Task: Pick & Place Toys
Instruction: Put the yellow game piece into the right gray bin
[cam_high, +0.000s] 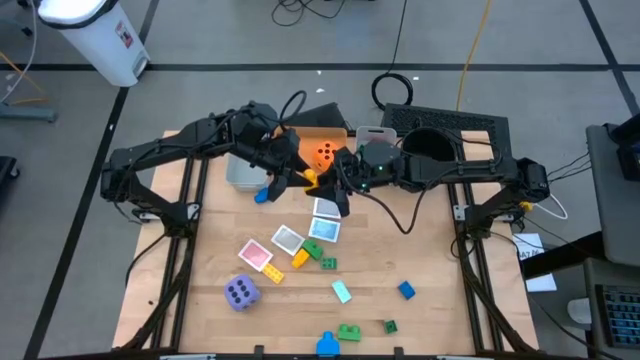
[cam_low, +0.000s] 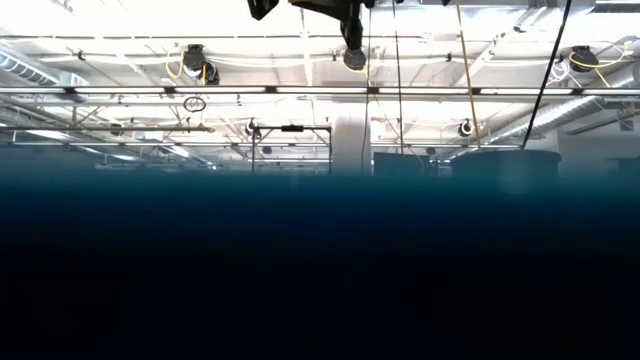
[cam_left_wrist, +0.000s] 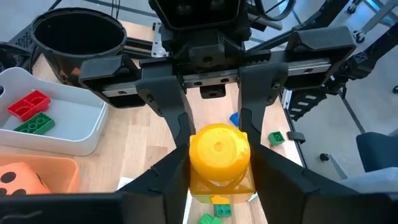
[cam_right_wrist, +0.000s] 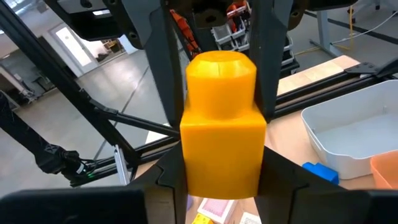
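A yellow brick (cam_left_wrist: 219, 163), a cube with a round stud on top, hangs high above the table's middle between both grippers. My left gripper (cam_left_wrist: 221, 190) comes from the table's left and my right gripper (cam_right_wrist: 224, 180) from the right. They meet nose to nose at the brick (cam_high: 311, 177), the right shut on it, the left opening to let go. An orange die (cam_high: 325, 152) lies in the orange bin. A purple die (cam_high: 241, 292), several picture cards (cam_high: 288, 240) and small bricks (cam_high: 327, 264) lie on the wooden table. My left gripper opens around the yellow brick, its two fingers at the cube's lower sides (cam_left_wrist: 247, 185). It comes from the table's left, slanting down. My right gripper pinches the cube's two sides (cam_right_wrist: 189, 155) between its fingers (cam_right_wrist: 165, 177), level, from the table's right. The brick stands upright, stud up, clear of the table.
A pale grey bin (cam_left_wrist: 59, 124) holding a red and a green brick stands beside the orange bin (cam_left_wrist: 50, 177) at the far side. A black round bowl (cam_left_wrist: 78, 37) is at the far right. A blue brick (cam_high: 263, 195) lies by the grey bin.
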